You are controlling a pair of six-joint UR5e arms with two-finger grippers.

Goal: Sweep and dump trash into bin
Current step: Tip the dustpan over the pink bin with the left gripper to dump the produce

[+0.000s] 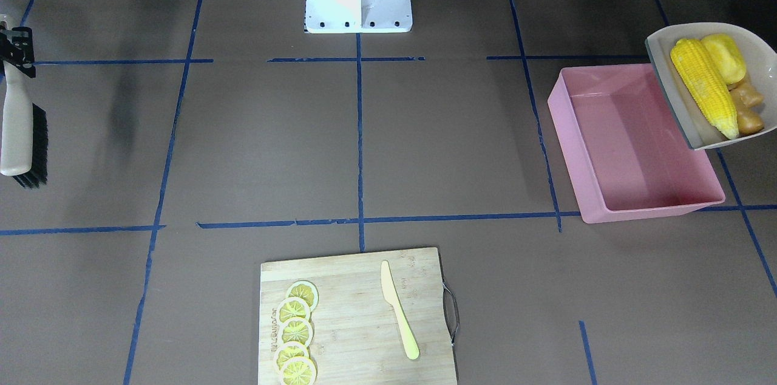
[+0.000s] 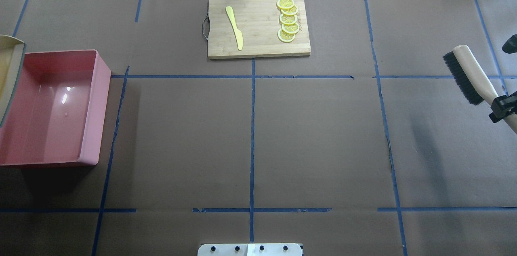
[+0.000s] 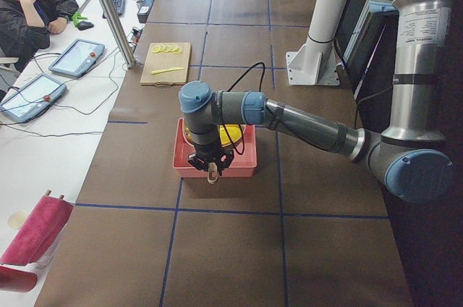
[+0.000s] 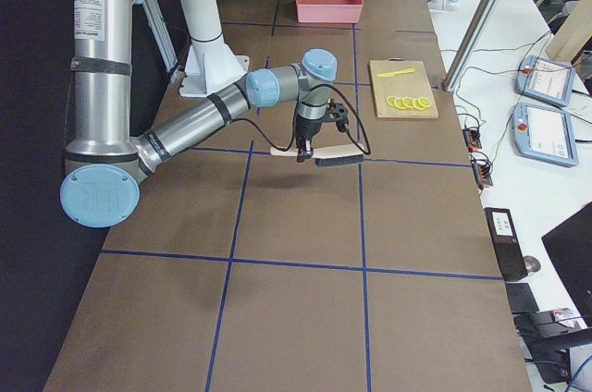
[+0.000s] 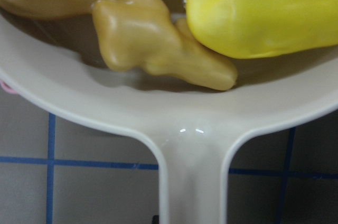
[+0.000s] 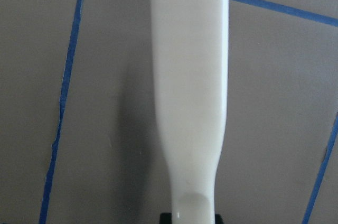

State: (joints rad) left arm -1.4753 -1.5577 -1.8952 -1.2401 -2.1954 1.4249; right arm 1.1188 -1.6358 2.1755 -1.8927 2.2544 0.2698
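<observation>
Overhead exterior shows the bin (image 2: 60, 106) standing at the left end of the table (image 2: 258, 135), with the dustpan (image 2: 10, 70) over its outer left rim. In the front-facing view the dustpan is off the table and tilted, its open lip turned toward the bin. All the trash lies inside the dustpan: the corn cob (image 1: 704, 86) along the lip side, nearest the bin; the potato lump (image 1: 723, 57) just beside it; the ginger root (image 1: 748, 107) behind the corn, toward the handle. The left wrist view shows ginger and potato touching near the root of the handle, which runs out of the bottom of that view. The left gripper (image 3: 210, 166) shows in the left view, at the handle end, its fingers closed on the handle.

At the right end the right gripper (image 2: 502, 107) is clamped on the handle of the brush (image 2: 464, 76) - its fingers are narrow, one on each side; the brush's shadow falls apart from it on the table.

On the far side, at the middle, a cutting board (image 2: 258, 46) carries a row of lemon slices (image 2: 288, 19) and a yellow knife (image 2: 234, 28), well apart from both arms. A person (image 3: 29, 10) sits at a desk beyond the table.
</observation>
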